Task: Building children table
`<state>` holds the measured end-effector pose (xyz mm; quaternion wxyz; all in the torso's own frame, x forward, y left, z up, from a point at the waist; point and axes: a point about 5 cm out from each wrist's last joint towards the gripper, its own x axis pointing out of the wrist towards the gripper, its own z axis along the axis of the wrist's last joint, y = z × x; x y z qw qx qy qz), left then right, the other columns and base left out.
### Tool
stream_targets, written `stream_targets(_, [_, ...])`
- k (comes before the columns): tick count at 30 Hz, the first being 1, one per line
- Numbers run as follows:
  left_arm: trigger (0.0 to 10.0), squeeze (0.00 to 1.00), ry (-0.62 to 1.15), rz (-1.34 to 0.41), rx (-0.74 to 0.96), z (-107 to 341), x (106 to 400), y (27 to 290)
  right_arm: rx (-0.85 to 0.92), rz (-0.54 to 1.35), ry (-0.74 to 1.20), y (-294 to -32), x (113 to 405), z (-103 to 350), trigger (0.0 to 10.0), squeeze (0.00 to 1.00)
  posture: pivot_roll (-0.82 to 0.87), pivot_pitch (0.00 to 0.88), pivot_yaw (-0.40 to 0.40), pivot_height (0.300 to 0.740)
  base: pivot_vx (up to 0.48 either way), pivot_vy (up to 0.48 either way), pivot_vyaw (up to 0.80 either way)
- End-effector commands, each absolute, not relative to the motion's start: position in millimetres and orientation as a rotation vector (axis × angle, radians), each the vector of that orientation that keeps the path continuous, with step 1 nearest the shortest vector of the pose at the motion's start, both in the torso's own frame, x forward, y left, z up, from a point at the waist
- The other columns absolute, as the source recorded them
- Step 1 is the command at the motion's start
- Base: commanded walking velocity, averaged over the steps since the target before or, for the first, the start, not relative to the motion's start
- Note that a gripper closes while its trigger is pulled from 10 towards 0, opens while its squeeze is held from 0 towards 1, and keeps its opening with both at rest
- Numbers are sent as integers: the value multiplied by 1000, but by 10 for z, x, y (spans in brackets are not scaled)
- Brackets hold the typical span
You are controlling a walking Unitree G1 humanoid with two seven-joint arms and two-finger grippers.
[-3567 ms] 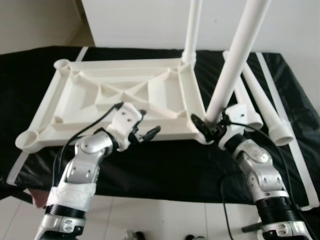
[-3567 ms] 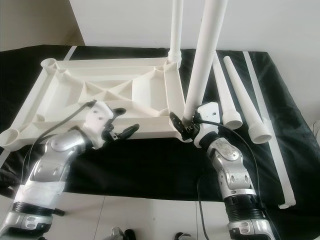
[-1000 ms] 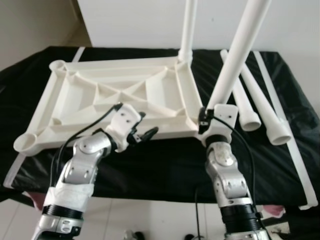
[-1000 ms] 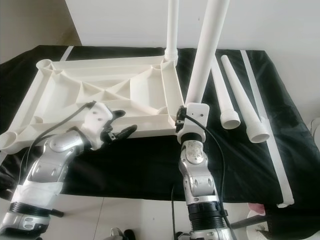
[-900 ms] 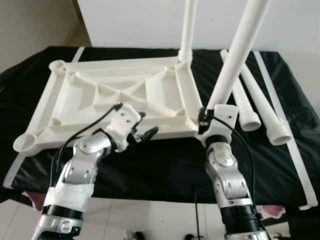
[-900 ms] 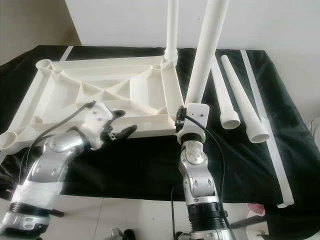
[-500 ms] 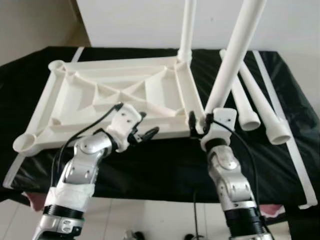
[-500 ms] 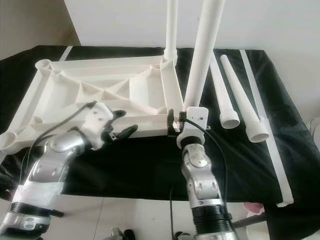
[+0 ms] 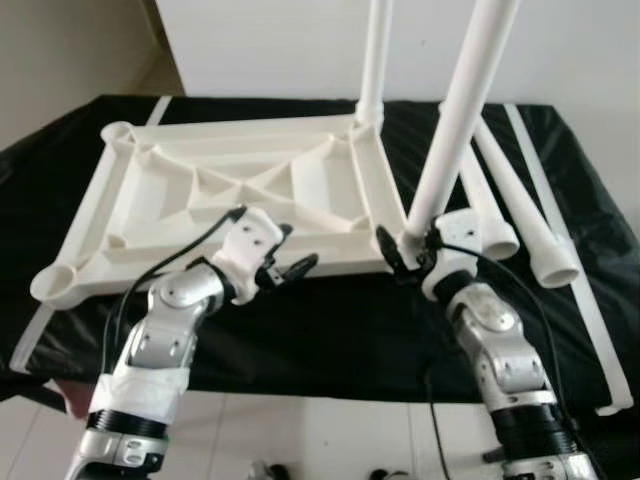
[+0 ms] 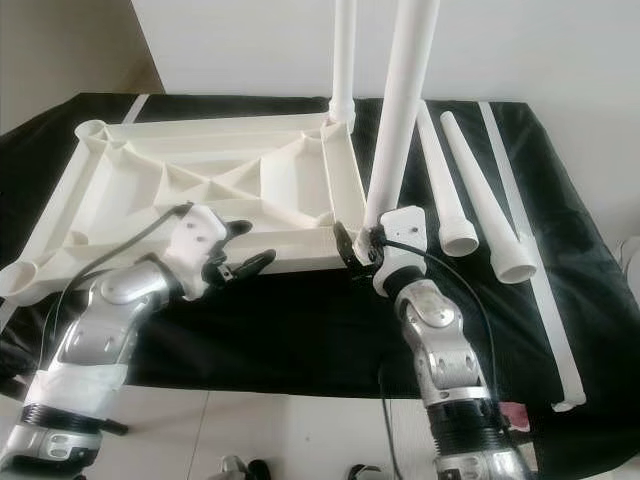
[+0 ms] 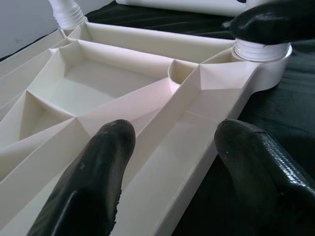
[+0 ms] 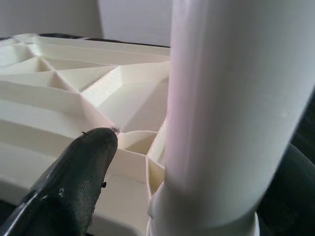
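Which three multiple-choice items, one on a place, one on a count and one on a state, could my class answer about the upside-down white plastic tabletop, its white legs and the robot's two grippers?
1. Where do the loose white tapered legs lie?
A. On the black cloth right of the upside-down white plastic tabletop
B. Inside the tabletop
C. On the floor

2. How many white legs stand upright in corner sockets?
A. None
B. Two
C. Four

3. How is the left gripper?
A. Shut on a leg
B. Open over the tabletop's near edge
C. Holding a cloth

Key: 1 A, they rest on the black cloth beside the tabletop. 2 B, the far leg and the near leg at the right gripper. 3 B, the left gripper has its fingers apart.
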<state>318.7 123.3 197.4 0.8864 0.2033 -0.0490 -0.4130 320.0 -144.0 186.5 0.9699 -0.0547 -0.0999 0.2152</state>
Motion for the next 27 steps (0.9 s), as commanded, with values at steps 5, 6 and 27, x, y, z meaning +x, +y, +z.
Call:
stream_targets(5, [10000,0,-124,-803,415,2002,3220,1239,-156,510,-175,-1548,3308,1852,0,0,-70,140,25,740,0,0,0])
stream_targets(6, [10000,0,-124,-802,416,2004,3221,1240,-159,503,-158,-1562,3315,1828,0,0,-69,141,25,740,0,0,0])
stream_targets(27, [10000,0,-120,-815,371,1998,3225,1228,-34,62,-117,-1404,3189,1714,10000,0,-84,156,28,740,0,0,0])
